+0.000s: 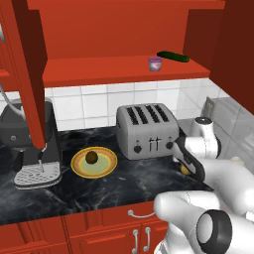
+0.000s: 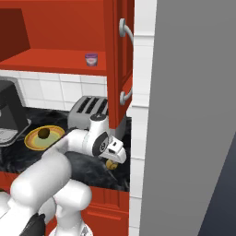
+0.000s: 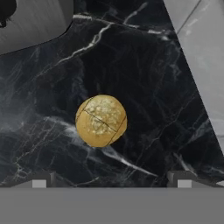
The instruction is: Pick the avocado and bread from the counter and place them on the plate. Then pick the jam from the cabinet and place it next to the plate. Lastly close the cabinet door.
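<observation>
Golden-tan, crusty round bread roll [image 3: 101,120] lying on the black marble-veined table [image 3: 144,65] straight below the wide-open, empty pincer [image 3: 112,178]; probably light and squashy, best pinched gently across its widest middle.

counter [image 1: 124,173]: bread [image 3: 101,120], plate [image 1: 94,162], toaster [image 1: 147,130]
</observation>
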### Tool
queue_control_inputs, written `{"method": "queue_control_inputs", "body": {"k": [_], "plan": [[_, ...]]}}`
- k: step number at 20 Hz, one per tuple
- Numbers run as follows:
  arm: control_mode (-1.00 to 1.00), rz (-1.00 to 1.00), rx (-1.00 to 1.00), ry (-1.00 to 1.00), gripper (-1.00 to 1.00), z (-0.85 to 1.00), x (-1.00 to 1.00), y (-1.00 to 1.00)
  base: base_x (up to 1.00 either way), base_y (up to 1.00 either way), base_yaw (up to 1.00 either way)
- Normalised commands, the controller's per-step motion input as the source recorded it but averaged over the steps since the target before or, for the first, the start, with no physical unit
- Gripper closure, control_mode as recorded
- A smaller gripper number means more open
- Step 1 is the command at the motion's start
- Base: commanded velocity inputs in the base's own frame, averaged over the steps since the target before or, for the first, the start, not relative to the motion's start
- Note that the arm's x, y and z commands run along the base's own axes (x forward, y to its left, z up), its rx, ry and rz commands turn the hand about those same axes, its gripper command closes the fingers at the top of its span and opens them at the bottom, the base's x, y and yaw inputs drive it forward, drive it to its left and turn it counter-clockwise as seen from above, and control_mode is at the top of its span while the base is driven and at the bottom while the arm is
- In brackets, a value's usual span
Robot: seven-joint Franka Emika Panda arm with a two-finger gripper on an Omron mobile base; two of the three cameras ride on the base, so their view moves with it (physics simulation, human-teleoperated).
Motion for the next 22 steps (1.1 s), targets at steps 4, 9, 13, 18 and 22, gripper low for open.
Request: {"method": "queue_control_inputs", "body": {"k": [4,9,13,18,22], "plan": [[-1.00,0.00,0.00,0.00,-1.00,-0.23,0.15,0.00,0.00,0.00,0.00],[-1.00,0.00,0.00,0.00,-1.00,-0.25,0.18,0.00,0.00,0.00,0.00],[-1.00,0.00,0.00,0.00,-1.00,-0.25,0.14,0.00,0.00,0.00,0.00],[-1.00,0.00,0.01,0.00,-1.00,-0.21,0.13,0.00,0.00,0.00,0.00],[-1.00,0.00,0.02,0.00,-1.00,-0.20,0.06,-0.01,0.00,0.00,0.00]]}}
